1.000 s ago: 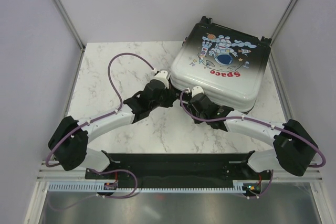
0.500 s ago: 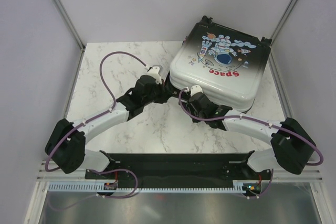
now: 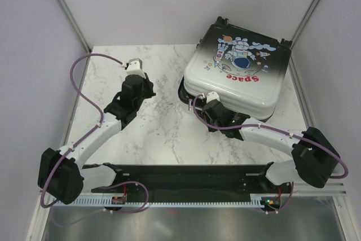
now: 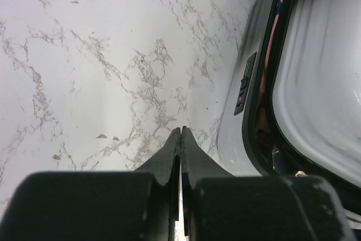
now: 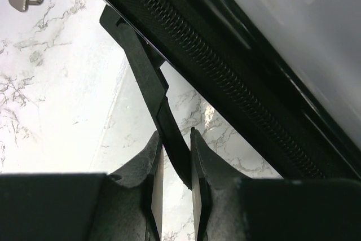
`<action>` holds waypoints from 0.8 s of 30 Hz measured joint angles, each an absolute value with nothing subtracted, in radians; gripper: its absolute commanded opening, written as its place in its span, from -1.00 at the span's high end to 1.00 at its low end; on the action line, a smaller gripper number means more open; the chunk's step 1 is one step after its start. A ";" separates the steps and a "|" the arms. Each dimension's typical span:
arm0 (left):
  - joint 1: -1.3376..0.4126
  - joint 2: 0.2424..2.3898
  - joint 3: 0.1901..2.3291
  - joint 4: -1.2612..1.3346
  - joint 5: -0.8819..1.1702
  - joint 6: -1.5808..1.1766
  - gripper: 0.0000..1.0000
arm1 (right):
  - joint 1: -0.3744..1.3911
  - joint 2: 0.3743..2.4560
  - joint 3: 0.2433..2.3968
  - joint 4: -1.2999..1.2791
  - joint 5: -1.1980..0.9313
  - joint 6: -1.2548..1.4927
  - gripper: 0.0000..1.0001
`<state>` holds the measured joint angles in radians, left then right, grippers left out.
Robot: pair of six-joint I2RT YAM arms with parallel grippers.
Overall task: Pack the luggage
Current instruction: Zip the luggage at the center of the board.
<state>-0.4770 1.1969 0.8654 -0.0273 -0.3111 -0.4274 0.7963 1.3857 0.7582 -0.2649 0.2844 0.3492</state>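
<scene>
One luggage, lid nearly down, sits on the counter. Left wrist: left end effector pressed together, empty, left of luggage. Right wrist: right end effector clamped on black strip beside luggage's zip.

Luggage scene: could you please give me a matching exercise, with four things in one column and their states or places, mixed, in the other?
1 left gripper
2 right gripper
3 luggage
4 dark lock panel

A astronaut print facing up
B jaws shut on black pull tab
C on the luggage's pale side wall
D jaws shut, empty, over marble table

Pairs: 1-D, 2-B, 3-A, 4-C
</scene>
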 measured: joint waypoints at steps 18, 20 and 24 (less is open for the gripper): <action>-0.484 1.442 1.059 0.049 0.061 -0.422 0.21 | 0.754 1.269 0.754 -0.461 0.361 0.376 0.97; -0.488 1.467 1.078 0.062 0.108 -0.422 0.21 | 0.743 1.235 0.755 -0.512 0.366 0.377 0.88; -0.495 1.514 1.080 0.059 0.180 -0.431 0.17 | 0.726 1.209 0.783 -0.597 0.365 0.383 0.81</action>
<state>-0.4950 1.5135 1.0798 0.0593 0.1802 -0.4309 0.7258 1.2095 0.7834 -0.5972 0.3653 0.3832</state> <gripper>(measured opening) 0.401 0.263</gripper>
